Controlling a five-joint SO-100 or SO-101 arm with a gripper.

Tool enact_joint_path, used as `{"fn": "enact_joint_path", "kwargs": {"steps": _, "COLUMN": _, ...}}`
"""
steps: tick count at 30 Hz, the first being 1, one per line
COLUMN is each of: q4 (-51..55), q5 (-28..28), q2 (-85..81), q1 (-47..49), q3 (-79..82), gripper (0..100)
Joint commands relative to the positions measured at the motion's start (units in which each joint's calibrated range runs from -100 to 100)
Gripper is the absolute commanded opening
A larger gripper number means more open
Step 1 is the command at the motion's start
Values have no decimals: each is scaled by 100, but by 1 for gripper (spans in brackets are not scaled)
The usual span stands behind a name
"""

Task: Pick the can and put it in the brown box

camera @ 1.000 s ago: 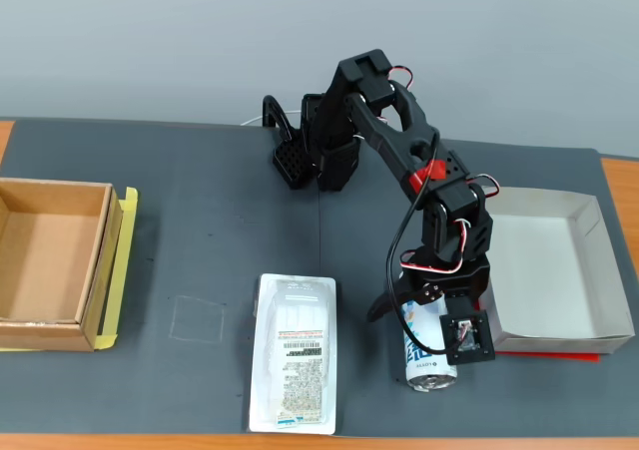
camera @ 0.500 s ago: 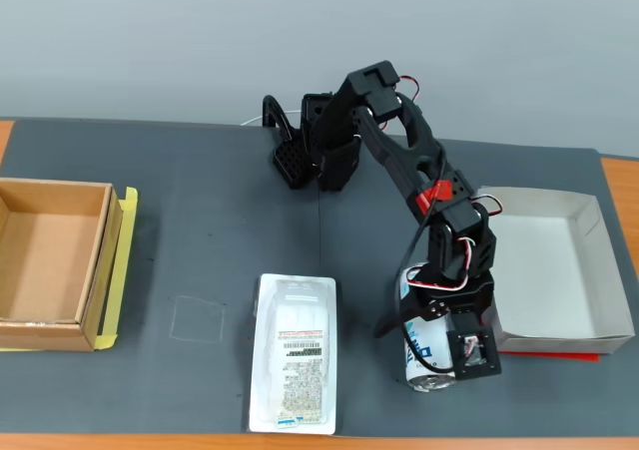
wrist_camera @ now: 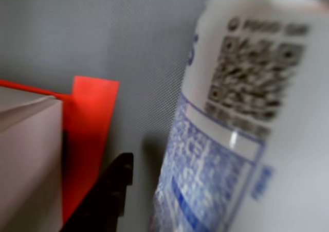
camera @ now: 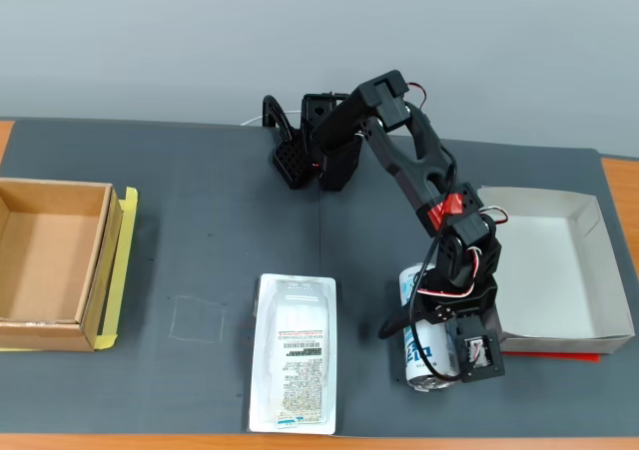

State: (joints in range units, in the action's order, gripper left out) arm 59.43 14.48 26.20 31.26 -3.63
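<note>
While the can [camera: 423,330] is lying on its side on the dark surface [camera: 200,221], just beside the white box [camera: 564,270] and well apart from the brown box [camera: 50,260] at the far left of the fixed view, the tool [camera: 439,345] is sitting low over it. The tool is open; the wrist view is showing only one dark finger [wrist_camera: 105,196] beside the printed wall of the can, with a red sheet [wrist_camera: 87,139] under the white box. Judging by its look, the can is a thin metal cylinder, smooth and likely slippery, prone to rolling where it lies and easy to dent under a hard squeeze; taking it across the middle of its body, one finger on each long side, seems the soundest hold. Compared with a second ago, the arm is reaching further forward and lower, the wrist camera housing sitting nearer the surface's front edge, while the can is lying in much the same spot.
</note>
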Motion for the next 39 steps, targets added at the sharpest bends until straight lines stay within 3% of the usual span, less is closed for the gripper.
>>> {"fn": "enact_joint_path", "kwargs": {"steps": 1, "q4": -54, "q5": 32, "q2": 1, "q1": 26, "q3": -289, "gripper": 51}}
{"fn": "enact_joint_path", "kwargs": {"steps": 14, "q4": -45, "q5": 32, "q2": 196, "q1": 17, "q3": -289, "gripper": 51}}
{"fn": "enact_joint_path", "kwargs": {"steps": 26, "q4": -11, "q5": 16, "q2": 196, "q1": 26, "q3": -280, "gripper": 15}}
{"fn": "enact_joint_path", "kwargs": {"steps": 39, "q4": 59, "q5": -25, "q2": -304, "q1": -39, "q3": -271, "gripper": 11}}
